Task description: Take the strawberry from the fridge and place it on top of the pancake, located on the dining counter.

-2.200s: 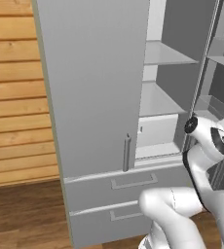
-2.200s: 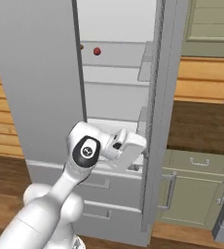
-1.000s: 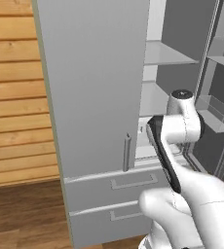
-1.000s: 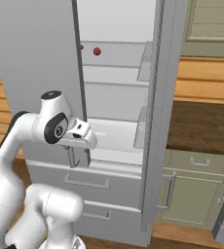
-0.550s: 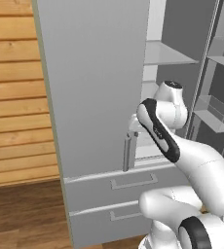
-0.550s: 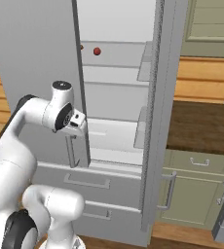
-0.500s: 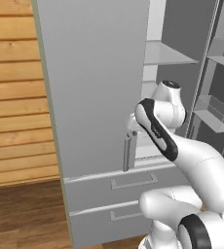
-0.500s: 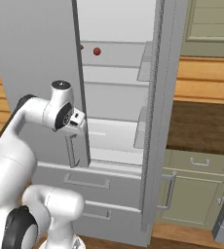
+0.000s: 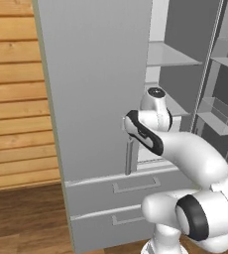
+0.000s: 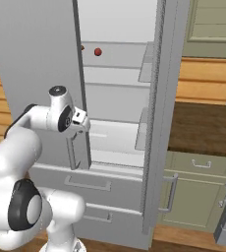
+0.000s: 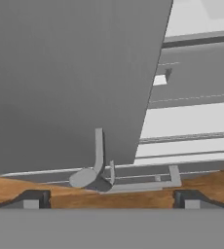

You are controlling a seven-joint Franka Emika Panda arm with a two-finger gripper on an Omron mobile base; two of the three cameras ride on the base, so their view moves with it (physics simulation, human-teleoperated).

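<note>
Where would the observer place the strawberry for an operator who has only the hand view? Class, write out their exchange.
Operator: My hand view gives me a grey door and a handle. Where is the strawberry?
Observer: The strawberry sits on an upper shelf inside the fridge, in the right base view.
Operator: Is that side open?
Observer: Yes, the right door is swung wide open.
Operator: Where is my gripper relative to that shelf?
Observer: The gripper, jaws open, is well below it, close to the top of the left door's handle. I cannot tell whether it touches.
</note>
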